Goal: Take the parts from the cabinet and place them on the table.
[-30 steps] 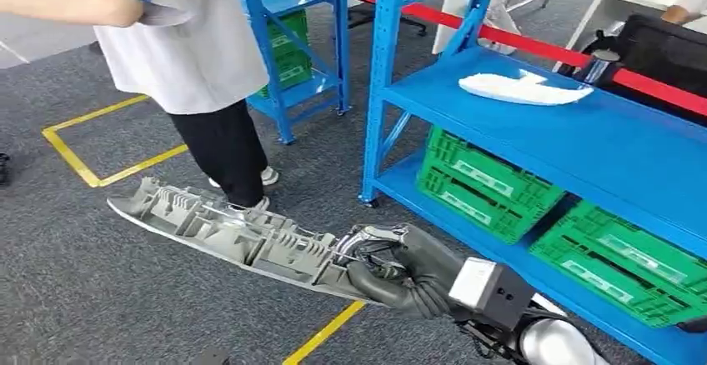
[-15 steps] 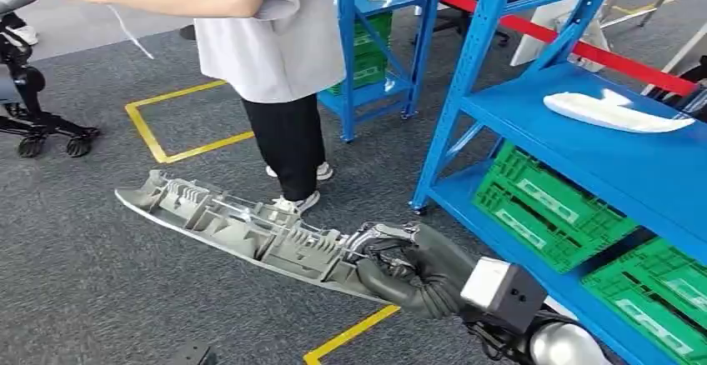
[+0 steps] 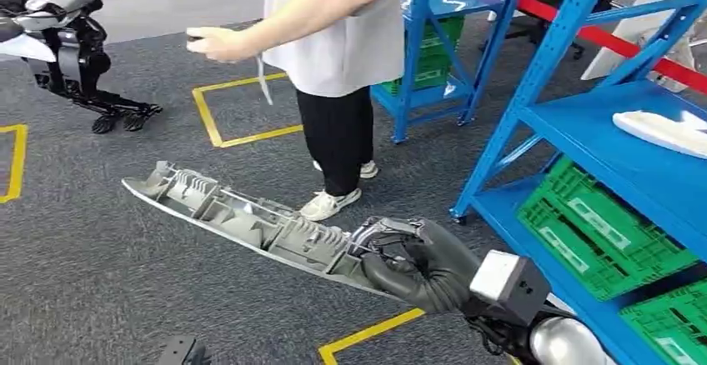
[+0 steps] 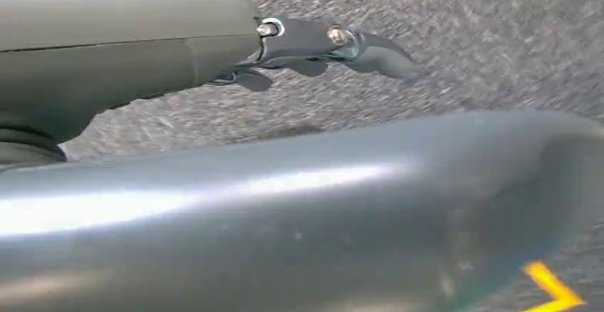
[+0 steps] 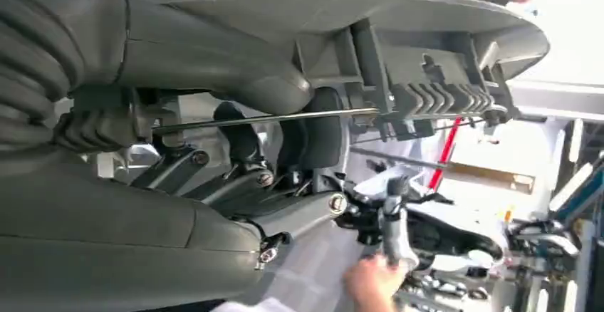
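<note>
Grey plastic trim part [image 3: 242, 219], long and ribbed on its upper face, is seen in the head view held out over the dark carpet [image 3: 83, 282], and its near end is gripped by the right hand [image 3: 400, 261], whose dark fingers are curled around it. Beyond the part a person [image 3: 333, 57] in a pale shirt and black trousers is seen standing, with one white shoe just past the part's middle. Blue steel shelving [image 3: 600, 123] is seen at the right, a white moulded part [image 3: 663, 130] is laid on its upper shelf, and green crates [image 3: 596, 230] are set on the shelf beneath. Yellow tape lines [image 3: 242, 119] are marked on the carpet, and another robot [image 3: 62, 36] is seen at the far left. In the left wrist view, the left hand [image 4: 313, 45] is seen above blurred grey carpet, a dark finger [image 4: 377, 48] is stretched outward, and nothing is seen held between the fingers. In the right wrist view, the trim part [image 5: 399, 48] is seen clamped between the thick grey thumb [image 5: 228, 59] and the darker fingers [image 5: 242, 137] of the right hand [image 5: 271, 112], with its ribbed clip section jutting past them; a person's hand [image 5: 370, 280] is seen beyond.
</note>
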`<state>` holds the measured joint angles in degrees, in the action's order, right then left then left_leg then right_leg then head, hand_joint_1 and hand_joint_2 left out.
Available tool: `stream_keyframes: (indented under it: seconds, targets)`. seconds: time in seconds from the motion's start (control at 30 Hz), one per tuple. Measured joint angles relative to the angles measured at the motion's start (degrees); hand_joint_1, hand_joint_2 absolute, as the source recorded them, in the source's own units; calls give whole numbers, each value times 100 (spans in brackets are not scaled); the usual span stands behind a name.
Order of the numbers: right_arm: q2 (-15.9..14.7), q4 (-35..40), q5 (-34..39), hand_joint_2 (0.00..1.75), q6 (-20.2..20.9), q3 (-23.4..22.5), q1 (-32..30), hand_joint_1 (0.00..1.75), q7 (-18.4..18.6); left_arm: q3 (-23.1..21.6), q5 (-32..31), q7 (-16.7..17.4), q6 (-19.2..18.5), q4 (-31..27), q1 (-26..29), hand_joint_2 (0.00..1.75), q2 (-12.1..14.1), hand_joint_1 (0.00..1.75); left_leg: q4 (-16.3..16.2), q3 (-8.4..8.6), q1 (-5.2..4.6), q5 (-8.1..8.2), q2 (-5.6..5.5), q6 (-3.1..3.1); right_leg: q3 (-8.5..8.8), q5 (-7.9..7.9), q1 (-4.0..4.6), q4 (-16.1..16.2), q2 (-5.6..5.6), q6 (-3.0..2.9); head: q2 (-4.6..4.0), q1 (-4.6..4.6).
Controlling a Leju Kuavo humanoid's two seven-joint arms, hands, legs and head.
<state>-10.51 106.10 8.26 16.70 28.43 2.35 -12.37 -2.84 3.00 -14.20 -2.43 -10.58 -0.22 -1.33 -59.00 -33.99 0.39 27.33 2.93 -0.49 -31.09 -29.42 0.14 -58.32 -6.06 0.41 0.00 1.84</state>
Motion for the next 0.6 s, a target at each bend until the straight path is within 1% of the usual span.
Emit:
stream_keyframes:
  seconds: [0.07,0.1,0.13,0.17,0.2,0.23,0.27,0.3,0.33,0.37,0.4,0.43,0.47,0.5,0.57,0.6]
  targets:
    - [-4,-66,31,175,-15,50,68,175,-42,66,43,-63,-67,15,46,0,15,0,4,-34,-31,-10,-107,66,21,11,-19,29,-90,65,0,2]
    - [-4,-81,39,175,-28,77,96,175,-46,83,61,-97,-107,17,55,0,24,0,50,4,-8,-45,-173,118,33,-18,-25,27,-119,111,0,0]
    - [-11,-101,42,175,-50,96,114,175,-46,110,83,-116,-140,20,67,0,28,0,71,9,15,-64,-232,148,10,-125,-67,-84,154,147,0,0]
    - [-15,-118,53,175,-83,112,127,175,-66,127,100,-127,-171,20,57,0,33,0,73,-1,21,-77,-280,172,-130,-331,-72,-394,386,159,0,-11]
    - [-33,-138,61,175,-140,127,135,175,-83,131,109,-134,-218,22,45,0,31,0,72,-14,21,-83,-348,190,-359,-575,-74,-871,510,169,0,-13]
    - [-44,-160,70,175,-164,140,136,175,-96,134,111,-142,-243,22,40,0,24,0,71,-23,17,-87,-426,197,-601,-776,-71,-1361,559,174,0,-13]
    - [-52,-184,68,175,-190,153,136,175,-101,147,111,-142,-269,24,40,0,24,0,68,-31,14,-89,-498,197,-785,-872,-66,-1701,572,175,0,-13]
    - [-61,-212,70,175,-210,164,136,175,-103,166,111,-142,-282,28,43,0,24,0,64,-33,14,-91,-579,193,-858,-809,-67,-1789,574,170,0,-15]
    - [-66,-232,72,175,-225,171,137,175,-109,175,111,-140,-282,33,44,0,26,0,60,-31,15,-95,-653,187,-781,-625,-72,-1603,577,160,0,-13]
    - [-68,-256,81,175,-245,179,144,175,-123,186,111,-125,-282,39,38,0,26,0,50,-31,17,-100,-738,177,-592,-359,-82,-1183,590,147,0,-13]
    - [-68,-267,85,175,-262,182,155,175,-131,190,107,-116,-282,39,29,0,26,0,35,-31,21,-102,-810,166,-363,-108,-96,-700,649,138,0,-13]
    - [-70,-267,92,175,-286,182,164,175,-147,193,78,-107,-282,37,16,0,24,0,18,-40,27,-101,-887,144,-102,80,-121,-141,866,130,0,-13]
    - [-70,-282,105,175,-308,184,162,175,-159,193,33,-107,-284,35,-6,0,24,0,4,-75,9,-110,-950,86,-70,-6,-104,-51,1039,158,0,-11]
    - [-70,-291,120,175,-321,186,163,175,-179,193,-9,-107,-289,33,-15,0,31,0,0,-96,16,-127,-985,50,-88,26,-113,-45,965,128,0,-15]
    - [-70,-319,131,175,-337,188,164,175,-201,193,-90,-107,-295,28,-5,0,28,0,71,-114,55,-174,-1083,-47,-95,41,-48,-54,882,59,0,-15]
    - [-68,-321,131,175,-341,190,167,175,-199,193,-121,-105,-306,31,0,0,31,0,85,-132,53,-188,-1128,-85,-89,64,-63,-26,833,17,0,-18]
